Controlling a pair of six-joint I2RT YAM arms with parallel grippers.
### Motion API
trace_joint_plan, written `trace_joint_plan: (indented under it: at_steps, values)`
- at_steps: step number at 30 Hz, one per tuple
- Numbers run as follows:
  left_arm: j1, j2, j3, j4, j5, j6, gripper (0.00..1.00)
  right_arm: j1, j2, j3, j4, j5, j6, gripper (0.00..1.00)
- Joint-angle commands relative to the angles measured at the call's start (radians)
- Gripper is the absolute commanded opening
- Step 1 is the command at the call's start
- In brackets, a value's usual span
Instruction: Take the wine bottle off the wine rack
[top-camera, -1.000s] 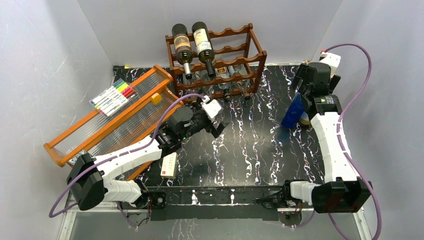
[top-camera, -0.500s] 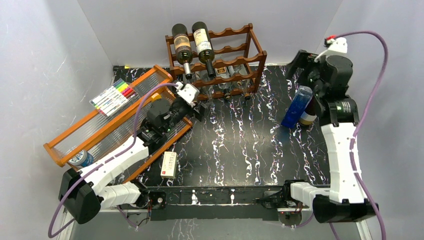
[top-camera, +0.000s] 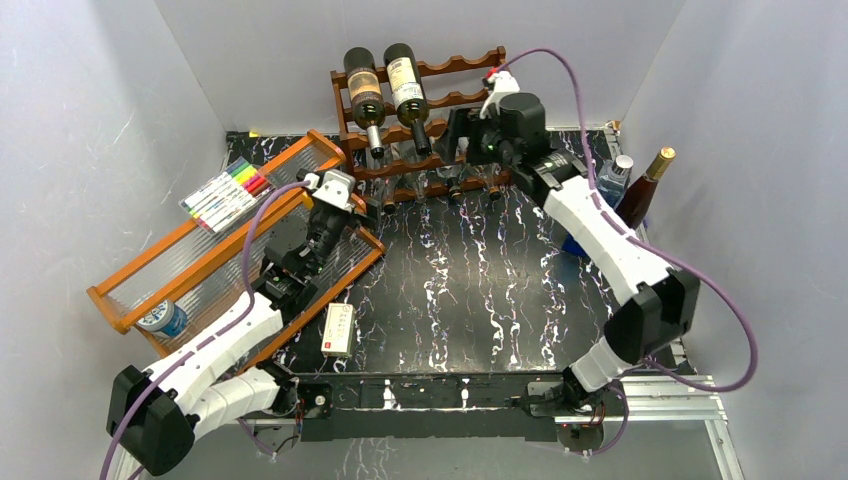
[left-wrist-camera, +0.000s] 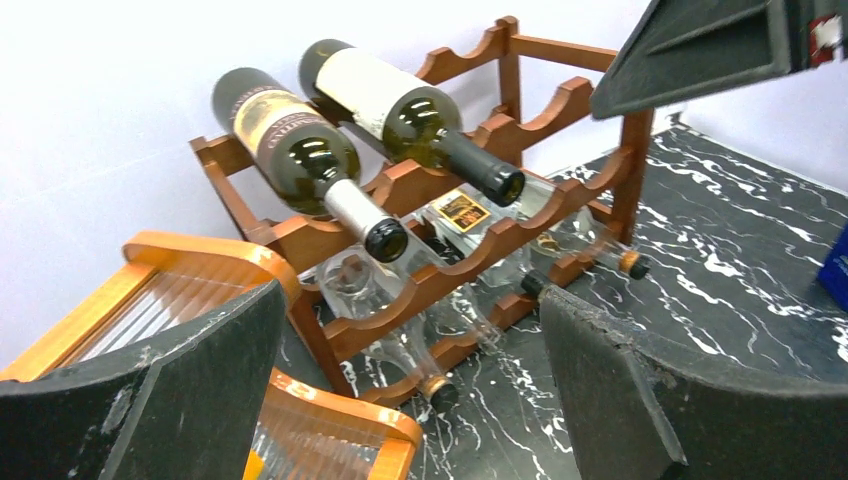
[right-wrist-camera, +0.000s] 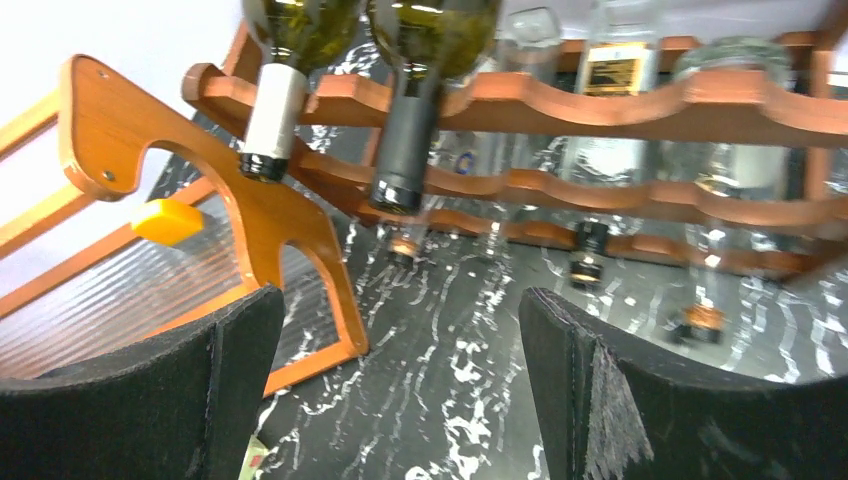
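While two dark bottles (left-wrist-camera: 300, 140) lie untouched atop the rack (left-wrist-camera: 508, 60), left gripper (left-wrist-camera: 410, 300) and right gripper (right-wrist-camera: 400, 330) face it, fingers spread wide, empty.

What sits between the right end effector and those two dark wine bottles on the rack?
The right wrist view shows the orange tray's end piece, the rack's lower rows and marbled table between the right end effector and the dark wine bottles. The orange tray stands leftward.

left arm (top-camera: 225, 335): stretched forward, wrist raised | left gripper (top-camera: 368, 208): jaws wide apart, empty | right arm (top-camera: 600, 225): reaching far forward and leftward, elbow bent | right gripper (top-camera: 452, 133): jaws wide, empty
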Motion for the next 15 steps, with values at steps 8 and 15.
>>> trace_joint_plan:
  at_steps: [8, 15]
  values:
    - [0.006, 0.004, -0.003, 0.089, -0.079, 0.010, 0.98, 0.041, 0.248, 0.177, 0.147, -0.141, 0.213, 0.96]
    - [0.006, 0.011, 0.004, 0.078, -0.037, -0.025, 0.98, 0.039, 0.346, 0.226, 0.130, -0.152, 0.247, 0.91]
